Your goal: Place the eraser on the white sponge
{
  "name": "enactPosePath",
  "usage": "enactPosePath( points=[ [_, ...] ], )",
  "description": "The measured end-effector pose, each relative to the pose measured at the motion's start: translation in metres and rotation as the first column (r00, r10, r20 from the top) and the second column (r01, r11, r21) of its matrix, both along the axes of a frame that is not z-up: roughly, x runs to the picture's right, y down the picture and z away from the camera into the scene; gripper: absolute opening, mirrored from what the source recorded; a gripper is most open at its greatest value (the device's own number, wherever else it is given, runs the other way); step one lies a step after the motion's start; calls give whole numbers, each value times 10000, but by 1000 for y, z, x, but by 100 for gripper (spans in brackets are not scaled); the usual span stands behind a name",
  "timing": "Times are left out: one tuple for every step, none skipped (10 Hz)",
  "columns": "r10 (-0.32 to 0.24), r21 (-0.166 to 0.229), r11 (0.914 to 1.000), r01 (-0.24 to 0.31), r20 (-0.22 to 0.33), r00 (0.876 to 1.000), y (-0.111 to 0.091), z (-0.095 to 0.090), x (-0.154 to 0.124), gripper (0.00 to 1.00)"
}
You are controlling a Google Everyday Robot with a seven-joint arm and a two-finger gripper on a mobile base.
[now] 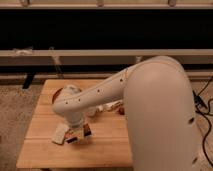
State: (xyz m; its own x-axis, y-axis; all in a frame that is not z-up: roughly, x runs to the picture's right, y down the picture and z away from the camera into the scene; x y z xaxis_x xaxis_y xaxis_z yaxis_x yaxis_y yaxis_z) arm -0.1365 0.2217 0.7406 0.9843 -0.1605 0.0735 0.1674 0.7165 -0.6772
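The white sponge [59, 134] is a pale flat pad lying on the wooden table [45, 155] at the front left. My gripper [78, 136] hangs from the white arm just to the right of the sponge and reaches its right edge. It is shut on the eraser [85, 133], a small block held between the fingers well above the table. The arm's wrist hides the top of the eraser.
The large white arm [150, 110] covers the table's right edge. A sliver of the orange bowl [57, 94] shows behind the wrist at back left. Small pale items [107, 106] and a reddish one [120, 110] lie mid-table. Carpet surrounds the table.
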Motion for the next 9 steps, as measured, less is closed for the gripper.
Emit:
enactPosePath(
  points=[
    [-77, 12, 10000, 77, 218, 9997, 3, -8, -9, 0],
    [-78, 58, 10000, 75, 477, 9988, 10, -11, -21, 0],
    [-22, 94, 10000, 16, 633, 9980, 12, -10, -26, 0],
    [54, 152, 9999, -66, 781, 9969, 12, -6, -30, 0],
    [37, 193, 9998, -56, 953, 9954, 14, 0, -37, 0],
    [-52, 241, 9997, 23, 1194, 9928, 15, 7, -48, 0],
    [-98, 303, 9995, 57, 1351, 9908, 12, 12, -54, 0],
    [-107, 305, 9995, 64, 1438, 9896, 9, 15, -58, 0],
    [-172, 325, 9994, 122, 1602, 9869, 7, 18, -66, 1]
  ],
)
